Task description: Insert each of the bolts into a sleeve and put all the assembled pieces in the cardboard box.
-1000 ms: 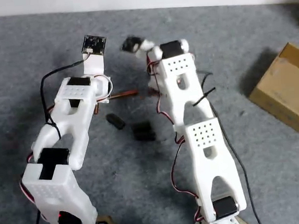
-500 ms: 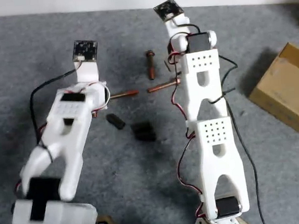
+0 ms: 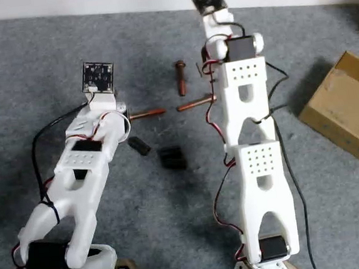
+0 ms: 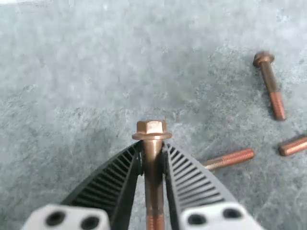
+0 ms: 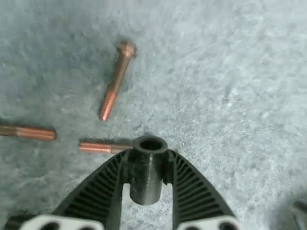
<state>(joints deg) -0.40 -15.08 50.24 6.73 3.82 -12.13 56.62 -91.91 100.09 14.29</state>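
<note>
A grey carpet (image 3: 23,72) carries three copper bolts (image 3: 181,78) lying loose near its middle, three black sleeves (image 3: 171,158) just beside them, and a cardboard box (image 3: 344,107) well apart.

I find the held bolt (image 4: 152,132), copper and hex-headed, clamped in my left tool (image 4: 152,149). The held sleeve (image 5: 146,184), black, sits in my right tool (image 5: 148,160), bore open. On the grey carpet (image 3: 35,71) lie the far bolt (image 3: 180,78), left bolt (image 3: 147,113) and middle bolt (image 3: 195,103), with three sleeves nearby. The cardboard box (image 3: 343,104) stands well apart, rightward.
</note>
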